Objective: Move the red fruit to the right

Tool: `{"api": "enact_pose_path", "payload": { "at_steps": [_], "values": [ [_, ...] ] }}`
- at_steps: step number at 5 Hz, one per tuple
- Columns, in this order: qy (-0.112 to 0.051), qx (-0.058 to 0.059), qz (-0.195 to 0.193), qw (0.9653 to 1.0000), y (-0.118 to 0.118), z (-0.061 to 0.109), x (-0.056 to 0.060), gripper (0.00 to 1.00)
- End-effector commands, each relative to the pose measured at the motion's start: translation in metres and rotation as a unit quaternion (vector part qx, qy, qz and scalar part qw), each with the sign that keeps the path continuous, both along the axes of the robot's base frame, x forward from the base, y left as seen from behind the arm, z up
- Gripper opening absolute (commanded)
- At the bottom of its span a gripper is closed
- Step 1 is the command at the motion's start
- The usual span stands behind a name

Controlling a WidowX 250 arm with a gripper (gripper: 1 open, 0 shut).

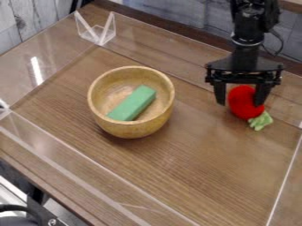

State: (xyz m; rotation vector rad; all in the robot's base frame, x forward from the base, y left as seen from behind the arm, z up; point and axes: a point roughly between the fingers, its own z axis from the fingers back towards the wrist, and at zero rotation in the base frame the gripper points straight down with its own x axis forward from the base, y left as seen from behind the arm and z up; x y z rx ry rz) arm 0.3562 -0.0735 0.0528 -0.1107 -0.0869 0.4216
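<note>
The red fruit (245, 104) lies on the wooden table at the right, its pale green leafy tip (260, 121) pointing toward the front right. My black gripper (243, 91) hangs straight down over it, open, with one finger on each side of the fruit's upper part. The fingers (217, 90) stand wide and do not visibly press on the fruit. Some of the upper part of the fruit is hidden behind the gripper.
A wooden bowl (101, 116) holding a green rectangular block (132, 102) sits left of centre. Clear acrylic walls (97, 32) fence the table, with the right wall (288, 168) close beside the fruit.
</note>
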Motion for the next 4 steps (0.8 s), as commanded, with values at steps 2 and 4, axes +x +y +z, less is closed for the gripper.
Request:
{"api": "enact_pose_path", "payload": {
  "at_steps": [2, 4],
  "values": [
    [-0.057, -0.011, -0.008, 0.9983, -0.015, 0.042, 0.002, 1.00],
    [-0.070, -0.006, 0.026, 0.9972, -0.010, 0.032, 0.014, 1.00]
  ]
}}
